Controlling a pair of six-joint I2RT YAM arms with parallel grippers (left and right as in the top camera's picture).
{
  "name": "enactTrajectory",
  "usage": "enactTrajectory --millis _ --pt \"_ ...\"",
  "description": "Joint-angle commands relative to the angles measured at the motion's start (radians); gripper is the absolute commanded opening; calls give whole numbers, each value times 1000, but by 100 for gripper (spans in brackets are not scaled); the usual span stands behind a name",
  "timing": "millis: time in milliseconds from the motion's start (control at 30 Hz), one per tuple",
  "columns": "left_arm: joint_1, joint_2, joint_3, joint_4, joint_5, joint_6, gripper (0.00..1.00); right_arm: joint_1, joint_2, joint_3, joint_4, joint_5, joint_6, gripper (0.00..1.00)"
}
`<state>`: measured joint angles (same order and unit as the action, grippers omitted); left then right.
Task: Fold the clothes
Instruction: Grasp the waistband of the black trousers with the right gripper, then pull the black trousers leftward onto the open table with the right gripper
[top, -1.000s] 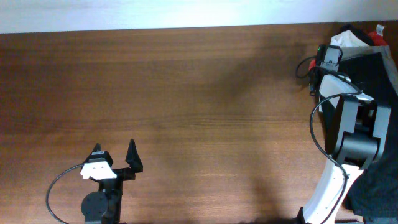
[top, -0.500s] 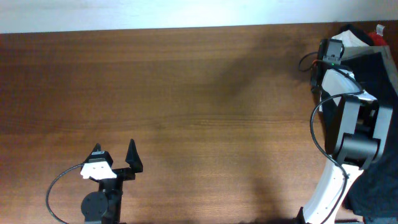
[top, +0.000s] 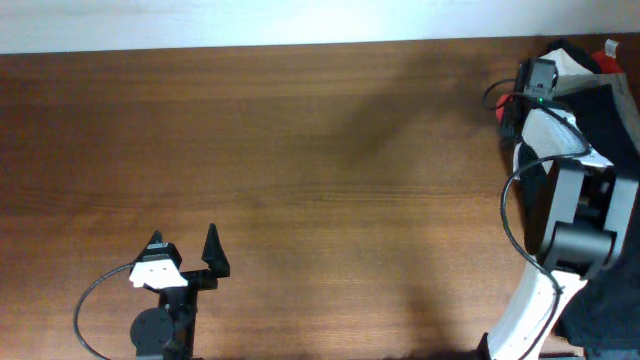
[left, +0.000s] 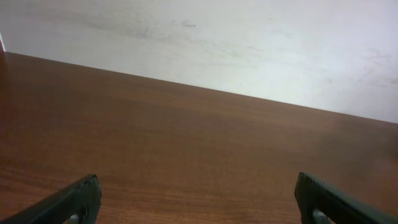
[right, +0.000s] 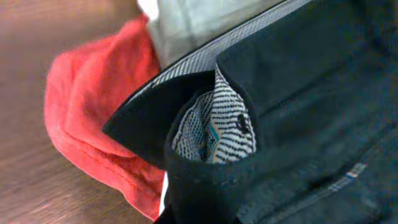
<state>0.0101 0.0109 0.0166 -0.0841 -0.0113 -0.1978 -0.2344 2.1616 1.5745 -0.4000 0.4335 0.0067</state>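
Right hand (top: 547, 72) edged farther over the clothes (right: 298, 93).

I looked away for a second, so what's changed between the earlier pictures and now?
The right arm has reached further toward the far right corner, its wrist now at the pile with the black trouser-like fabric garment and the red soft cloth. The right claw now has hold of the black garment. The left claw stayed open at the near edge of the brown wooden table.

Soft, even light; faint shadows cross the table (top: 300, 150), and the clothes (right: 298, 93) look slightly blurred close up.
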Motion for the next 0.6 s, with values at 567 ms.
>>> enactTrajectory --millis 567 --pt "5 -4 -7 2 7 16 99 895 -190 21 111 -389 406 4"
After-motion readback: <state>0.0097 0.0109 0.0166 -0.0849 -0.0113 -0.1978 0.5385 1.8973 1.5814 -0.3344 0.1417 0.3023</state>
